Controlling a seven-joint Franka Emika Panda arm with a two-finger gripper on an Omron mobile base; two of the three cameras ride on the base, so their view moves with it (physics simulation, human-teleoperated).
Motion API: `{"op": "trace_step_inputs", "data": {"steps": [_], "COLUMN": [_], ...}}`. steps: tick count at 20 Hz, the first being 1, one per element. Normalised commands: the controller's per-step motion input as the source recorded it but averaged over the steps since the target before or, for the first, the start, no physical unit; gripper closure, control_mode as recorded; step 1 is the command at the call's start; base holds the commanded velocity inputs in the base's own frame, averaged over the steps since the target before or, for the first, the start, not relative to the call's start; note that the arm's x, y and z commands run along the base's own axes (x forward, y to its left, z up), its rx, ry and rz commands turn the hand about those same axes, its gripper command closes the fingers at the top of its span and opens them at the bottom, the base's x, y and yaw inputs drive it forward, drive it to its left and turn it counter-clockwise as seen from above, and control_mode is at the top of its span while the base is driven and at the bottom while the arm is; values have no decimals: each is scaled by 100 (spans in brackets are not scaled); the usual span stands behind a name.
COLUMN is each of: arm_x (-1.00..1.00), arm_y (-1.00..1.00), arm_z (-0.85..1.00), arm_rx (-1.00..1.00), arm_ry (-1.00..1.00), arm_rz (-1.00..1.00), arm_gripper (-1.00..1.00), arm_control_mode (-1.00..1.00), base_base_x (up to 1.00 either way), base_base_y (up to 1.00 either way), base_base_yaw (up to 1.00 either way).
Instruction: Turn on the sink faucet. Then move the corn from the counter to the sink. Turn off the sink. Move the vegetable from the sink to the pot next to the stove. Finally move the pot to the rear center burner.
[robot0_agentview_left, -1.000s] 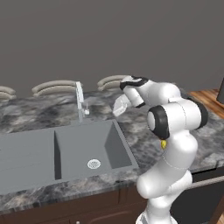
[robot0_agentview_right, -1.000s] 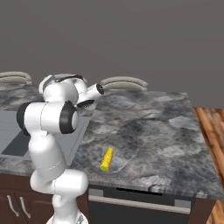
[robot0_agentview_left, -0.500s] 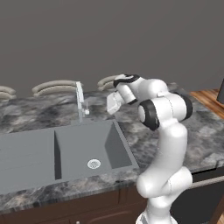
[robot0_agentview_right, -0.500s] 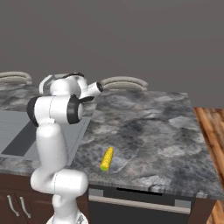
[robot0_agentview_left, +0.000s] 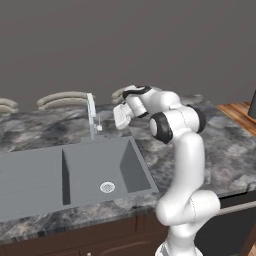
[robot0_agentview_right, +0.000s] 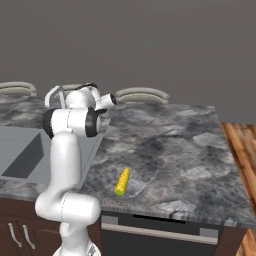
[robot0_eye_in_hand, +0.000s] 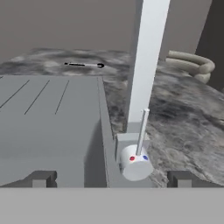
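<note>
Open fingers (robot0_eye_in_hand: 111, 178) by sink faucet (robot0_eye_in_hand: 139, 109)

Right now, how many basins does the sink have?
1. The left part of the sink is a flat drainboard; the basin, with the round drain ring, lies below the faucet.

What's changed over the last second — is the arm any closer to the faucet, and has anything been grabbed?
The arm has straightened up and swung its gripper leftward toward the sink faucet, closing the gap to the lever handle; the jaws stand open and hold nothing. No water runs from the faucet, and the corn lies where it was on the counter. The sink is unchanged.
</note>
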Motion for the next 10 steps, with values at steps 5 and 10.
{"op": "trace_step_inputs", "data": {"steps": [5, 10], "arm_x": [57, 55], "arm_y": [30, 20], "arm_z": [-12, -8], "arm_rx": [1, 0], "arm_ry": [0, 0], "arm_rz": [12, 11], "arm_gripper": [-100, -100], "arm_control_mode": [-100, -100], "base_base_x": [0, 0], "base_base_y": [0, 0], "base_base_yaw": [0, 0]}}
